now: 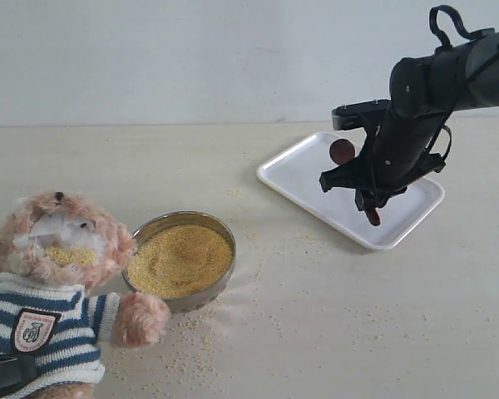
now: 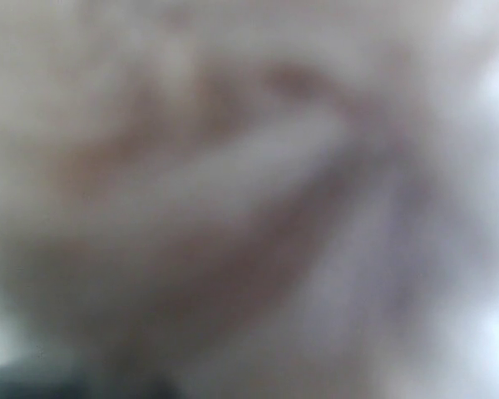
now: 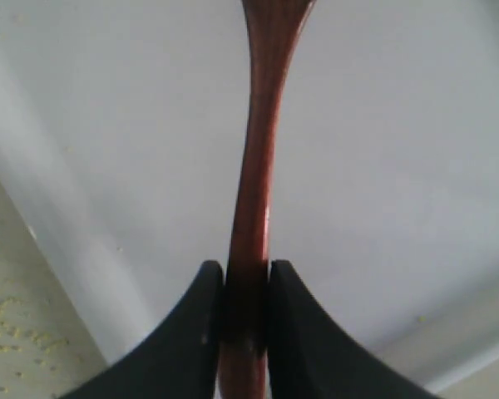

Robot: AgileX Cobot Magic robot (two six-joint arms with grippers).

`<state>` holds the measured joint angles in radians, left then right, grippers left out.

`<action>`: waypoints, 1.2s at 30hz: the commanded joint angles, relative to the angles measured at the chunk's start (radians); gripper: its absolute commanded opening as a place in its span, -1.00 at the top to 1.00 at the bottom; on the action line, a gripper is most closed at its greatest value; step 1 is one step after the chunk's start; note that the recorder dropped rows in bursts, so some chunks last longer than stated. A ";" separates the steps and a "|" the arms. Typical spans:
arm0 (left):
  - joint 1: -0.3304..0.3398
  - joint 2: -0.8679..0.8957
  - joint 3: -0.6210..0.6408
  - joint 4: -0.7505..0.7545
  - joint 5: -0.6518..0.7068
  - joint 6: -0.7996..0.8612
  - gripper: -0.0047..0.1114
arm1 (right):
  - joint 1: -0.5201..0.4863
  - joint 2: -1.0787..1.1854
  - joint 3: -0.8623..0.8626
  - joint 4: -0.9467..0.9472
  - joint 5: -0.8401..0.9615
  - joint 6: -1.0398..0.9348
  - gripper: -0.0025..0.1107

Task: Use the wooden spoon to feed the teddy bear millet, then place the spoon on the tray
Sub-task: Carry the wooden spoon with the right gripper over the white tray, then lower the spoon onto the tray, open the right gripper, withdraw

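The teddy bear [image 1: 54, 283] sits at the front left with millet grains stuck on its white muzzle. Beside its paw stands the round metal bowl [image 1: 168, 222] full of yellow millet [image 1: 180, 259]. Over the white tray [image 1: 303, 170] at the back right, my right gripper [image 1: 368, 189] is shut on the handle of the wooden spoon [image 1: 342, 151], which slants with its oval bowl up and its handle end low over the tray. In the right wrist view both black fingers [image 3: 195, 332] pinch the spoon [image 3: 258, 166] above the tray [image 3: 399, 166]. The left wrist view is only blurred pale fur, with the jaws hidden.
Loose millet grains [image 1: 191, 349] lie scattered on the pale table around the bowl and towards the tray. A black part of my left arm [image 1: 2, 376] shows at the bottom left corner against the bear's striped shirt. A plain wall closes the back.
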<state>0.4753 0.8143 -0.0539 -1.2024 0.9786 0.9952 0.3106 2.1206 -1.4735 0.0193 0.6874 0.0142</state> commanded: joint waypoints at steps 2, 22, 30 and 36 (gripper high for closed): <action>0.003 -0.008 0.002 -0.019 0.012 0.007 0.83 | -0.003 0.024 -0.003 0.022 -0.022 0.001 0.93; 0.003 -0.008 0.002 -0.019 0.012 0.007 0.83 | -0.001 0.041 -0.003 0.029 -0.057 -0.003 0.93; 0.003 -0.008 0.002 -0.019 0.012 0.007 0.83 | -0.001 0.041 -0.003 0.029 -0.052 -0.014 0.29; 0.003 -0.008 0.002 -0.019 0.012 0.007 0.83 | -0.001 0.041 -0.003 0.029 -0.045 0.003 0.29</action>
<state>0.4753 0.8143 -0.0539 -1.2024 0.9786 0.9952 0.3106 2.1660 -1.4735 0.0455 0.6366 0.0082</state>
